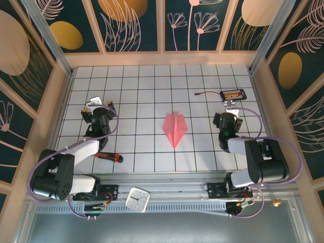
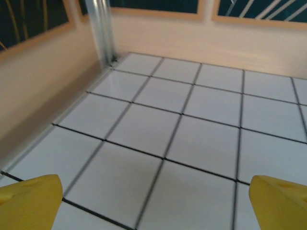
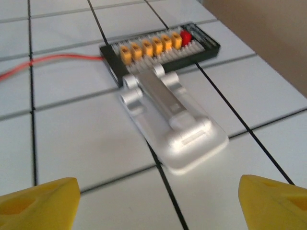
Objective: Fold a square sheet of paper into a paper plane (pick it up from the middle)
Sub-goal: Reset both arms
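Observation:
The salmon-pink paper plane [image 1: 174, 128] lies flat on the middle of the tiled table, its narrow nose toward the near edge; the square sheet of paper shows only in this folded form. My left gripper [image 1: 94, 104] sits several tiles left of it. Its yellow fingertips [image 2: 29, 203] stand wide open over bare tile, and the left gripper [image 2: 156, 206] holds nothing. My right gripper [image 1: 230, 109] is about two tiles right of the plane. Seen from the wrist, the right gripper [image 3: 158, 203] is open and empty, well apart from the plane.
A silver stand [image 3: 168, 115] lies just ahead of the right gripper, with a black connector board [image 3: 158, 45] and its red wire [image 3: 48, 62] behind it. A red-handled black tool [image 1: 109, 157] lies near the left arm. A white clock [image 1: 137, 199] sits on the front rail.

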`<state>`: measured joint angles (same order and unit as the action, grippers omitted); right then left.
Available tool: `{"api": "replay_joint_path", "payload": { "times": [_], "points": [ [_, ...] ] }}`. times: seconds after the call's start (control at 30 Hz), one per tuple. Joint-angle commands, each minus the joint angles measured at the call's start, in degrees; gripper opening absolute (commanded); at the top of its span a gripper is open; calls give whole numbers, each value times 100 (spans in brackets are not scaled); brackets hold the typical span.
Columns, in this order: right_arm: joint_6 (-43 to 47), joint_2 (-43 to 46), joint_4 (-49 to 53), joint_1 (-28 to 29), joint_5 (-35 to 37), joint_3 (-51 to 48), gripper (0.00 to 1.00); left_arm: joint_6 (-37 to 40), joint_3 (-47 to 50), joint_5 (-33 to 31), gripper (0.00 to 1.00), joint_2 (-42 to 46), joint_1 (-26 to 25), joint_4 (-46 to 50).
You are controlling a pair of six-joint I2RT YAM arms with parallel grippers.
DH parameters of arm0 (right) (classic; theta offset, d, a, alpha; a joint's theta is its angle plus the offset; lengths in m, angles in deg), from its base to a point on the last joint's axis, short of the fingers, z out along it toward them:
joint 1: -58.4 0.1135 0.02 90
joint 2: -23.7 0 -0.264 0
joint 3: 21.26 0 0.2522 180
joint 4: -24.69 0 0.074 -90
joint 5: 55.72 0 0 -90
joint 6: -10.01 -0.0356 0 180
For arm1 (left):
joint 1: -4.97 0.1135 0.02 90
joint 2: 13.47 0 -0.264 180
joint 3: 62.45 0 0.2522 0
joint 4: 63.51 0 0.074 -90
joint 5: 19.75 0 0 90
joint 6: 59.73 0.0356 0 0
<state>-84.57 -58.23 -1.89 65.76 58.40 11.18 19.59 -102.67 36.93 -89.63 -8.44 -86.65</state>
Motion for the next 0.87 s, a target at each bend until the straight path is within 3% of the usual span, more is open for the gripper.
{"api": "replay_joint_path", "payload": {
  "times": [0.0, 0.07, 0.1, 0.13, 0.2, 0.23, 0.3, 0.37, 0.43, 0.47, 0.83],
  "points": [
    [358, 40, -2025, -207, -638, -212, 87, 317, 321, 265, 99, -146, 314, -867],
    [354, 44, -2174, -342, -842, -280, 87, 13, 861, 907, 99, -247, 681, -1786],
    [358, 46, -2336, -405, -935, -340, 86, -21, 868, 1059, 99, -284, 810, -1790],
    [384, -34, -2784, -448, -1030, -551, 87, 101, 870, 1129, 99, -243, 871, -1812],
    [348, -516, -4164, -612, -1273, -997, 87, 516, 1221, 1251, 99, -253, 905, -2721],
    [300, -634, -4331, -666, -1423, -1069, 87, 582, 1472, 1340, 99, -323, 950, -3410],
    [291, -845, -4449, -699, -1357, -974, 88, 434, 1753, 1639, 99, -665, 1149, -4144],
    [189, -756, -3772, -725, -1349, -738, 89, 485, 1827, 1681, 99, -1215, 1165, -4918],
    [208, -771, -3892, -721, -1335, -767, 99, 441, 1460, 1713, 99, -1044, 1169, -3888],
    [214, -782, -3866, -716, -1331, -760, 99, 432, 1374, 1663, 99, -1123, 1174, -3796],
    [288, -798, -3872, -692, -1404, -745, 99, 435, 1515, 1634, 99, -1099, 1178, -4066]
  ]
}}
